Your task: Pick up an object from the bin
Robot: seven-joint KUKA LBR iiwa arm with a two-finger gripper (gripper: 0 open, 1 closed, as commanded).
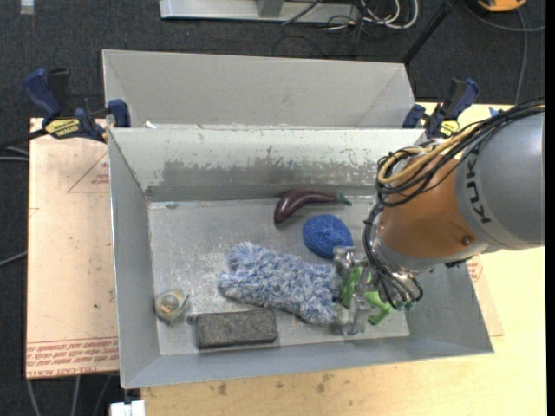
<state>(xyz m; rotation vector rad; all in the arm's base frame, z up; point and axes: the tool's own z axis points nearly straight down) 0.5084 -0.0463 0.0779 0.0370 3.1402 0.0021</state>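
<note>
Nearest the bin's (130, 232) front wall lie a grey block (236, 328) and a small tape roll (172, 304). Just behind, the blue-and-white woolly cloth (273, 282) lies flat on the floor, long axis left to right, its right end under the gripper (354, 303), whose opening cannot be told. Farther back: blue ball (326, 234), dark aubergine (299, 204). Grasp and lift apparently remain.

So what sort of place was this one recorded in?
Most likely a robotics lab test cell: a KUKA arm reaches into a grey metal bin holding a blue woolly cloth and a purple aubergine, with cables on the dark floor behind.
</note>
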